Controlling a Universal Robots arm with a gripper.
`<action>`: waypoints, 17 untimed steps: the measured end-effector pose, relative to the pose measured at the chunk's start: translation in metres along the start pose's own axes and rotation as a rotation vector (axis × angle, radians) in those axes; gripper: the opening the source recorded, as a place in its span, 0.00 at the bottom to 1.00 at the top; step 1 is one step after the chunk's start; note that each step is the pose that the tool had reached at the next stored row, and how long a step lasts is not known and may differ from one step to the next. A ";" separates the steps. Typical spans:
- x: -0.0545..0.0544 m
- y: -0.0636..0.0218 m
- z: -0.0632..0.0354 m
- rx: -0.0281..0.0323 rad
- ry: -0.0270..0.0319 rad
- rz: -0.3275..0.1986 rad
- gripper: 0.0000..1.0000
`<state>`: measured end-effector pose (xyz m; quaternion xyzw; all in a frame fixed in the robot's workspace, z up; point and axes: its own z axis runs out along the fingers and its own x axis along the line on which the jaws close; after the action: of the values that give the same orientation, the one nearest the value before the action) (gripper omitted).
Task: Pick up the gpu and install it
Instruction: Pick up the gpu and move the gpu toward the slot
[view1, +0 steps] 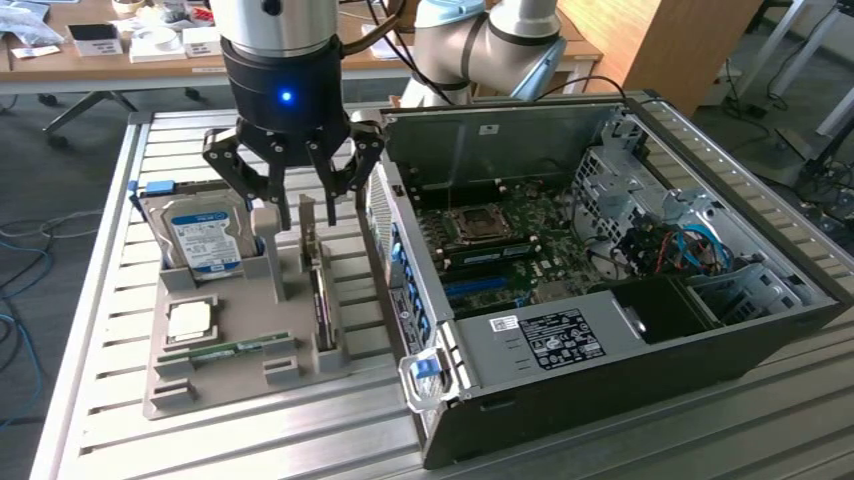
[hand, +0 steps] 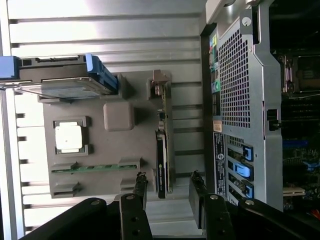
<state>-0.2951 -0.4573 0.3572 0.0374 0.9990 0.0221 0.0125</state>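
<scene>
The end effector hangs with its fingers spread wide, holding nothing. Just below it, the gpu stands on its edge in the gray holder.

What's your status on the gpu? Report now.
Gripper open over gpu, nothing held. It stands on edge in the grey holder, beside the case. Holder post and hard drive close alongside.

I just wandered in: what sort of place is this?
Likely a robotics lab: a robot arm over a slotted metal table, an opened computer case, and a tray of computer parts.
</scene>
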 end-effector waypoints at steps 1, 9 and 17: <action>0.000 0.0000 0.0005 0.0000 0.0000 0.000 0.47; 0.000 -0.0001 0.0022 0.0000 0.0000 0.000 0.47; 0.000 -0.0004 0.0074 0.0000 0.0001 0.000 0.47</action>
<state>-0.2952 -0.4574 0.3498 0.0374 0.9990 0.0221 0.0124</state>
